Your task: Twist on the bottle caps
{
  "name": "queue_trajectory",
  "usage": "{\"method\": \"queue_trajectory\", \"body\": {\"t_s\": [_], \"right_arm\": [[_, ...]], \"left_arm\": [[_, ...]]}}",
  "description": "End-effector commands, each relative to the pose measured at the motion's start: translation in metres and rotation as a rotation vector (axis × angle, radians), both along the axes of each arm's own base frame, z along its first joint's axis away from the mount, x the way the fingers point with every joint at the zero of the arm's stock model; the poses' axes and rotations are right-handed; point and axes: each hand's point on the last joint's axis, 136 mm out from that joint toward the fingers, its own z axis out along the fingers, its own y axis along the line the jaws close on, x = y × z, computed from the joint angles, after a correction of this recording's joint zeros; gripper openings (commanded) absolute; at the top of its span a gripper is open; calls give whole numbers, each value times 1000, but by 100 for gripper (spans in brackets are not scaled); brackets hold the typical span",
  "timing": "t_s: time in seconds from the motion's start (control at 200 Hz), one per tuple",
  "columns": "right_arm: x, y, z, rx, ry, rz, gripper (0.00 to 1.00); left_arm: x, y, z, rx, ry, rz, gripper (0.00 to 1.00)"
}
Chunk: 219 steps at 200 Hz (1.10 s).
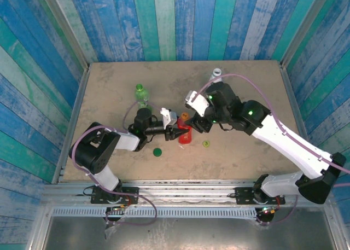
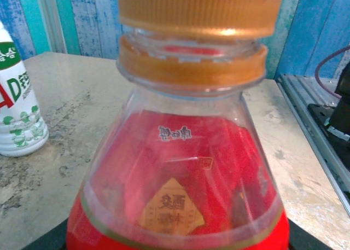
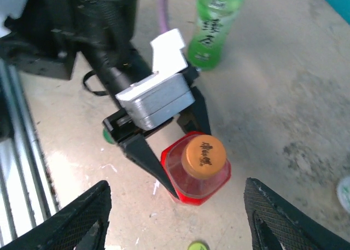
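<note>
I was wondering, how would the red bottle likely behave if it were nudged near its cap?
The red bottle stands upright, so a nudge up by the orange cap would probably tip it, though the left pincer open around its sides might steady it. Its clear, glossy plastic looks smooth, so it is perhaps slippery.

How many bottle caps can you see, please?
3: an orange cap on the red bottle, a dark green cap left of it, a yellow-green cap right of it; none seems hidden.

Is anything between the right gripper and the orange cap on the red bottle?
Nothing visible does. The right gripper hangs open over the orange cap; the left gripper is open around the red bottle lower down, clear of the cap.
</note>
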Motion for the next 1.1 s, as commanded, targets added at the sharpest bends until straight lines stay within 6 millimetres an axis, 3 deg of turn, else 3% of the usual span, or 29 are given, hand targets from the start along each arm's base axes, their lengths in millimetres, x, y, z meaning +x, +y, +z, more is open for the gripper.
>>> {"method": "queue_trajectory", "body": {"t_s": [0.0, 0.31, 0.501, 0.961, 1.091], "right_arm": [[-22, 11, -10, 24, -71, 314, 63], [-2, 10, -35, 2, -38, 416, 53], [1, 12, -42, -8, -2, 430, 49], [7, 18, -50, -14, 66, 423, 27], [6, 16, -56, -29, 95, 401, 24]], "left_arm": [[-25, 1, -20, 54, 117, -100, 55], [-35, 1, -15, 56, 105, -162, 56], [-36, 1, -16, 57, 105, -161, 56], [-32, 2, -16, 62, 99, -137, 56], [-28, 2, -14, 56, 96, -111, 56]]}}
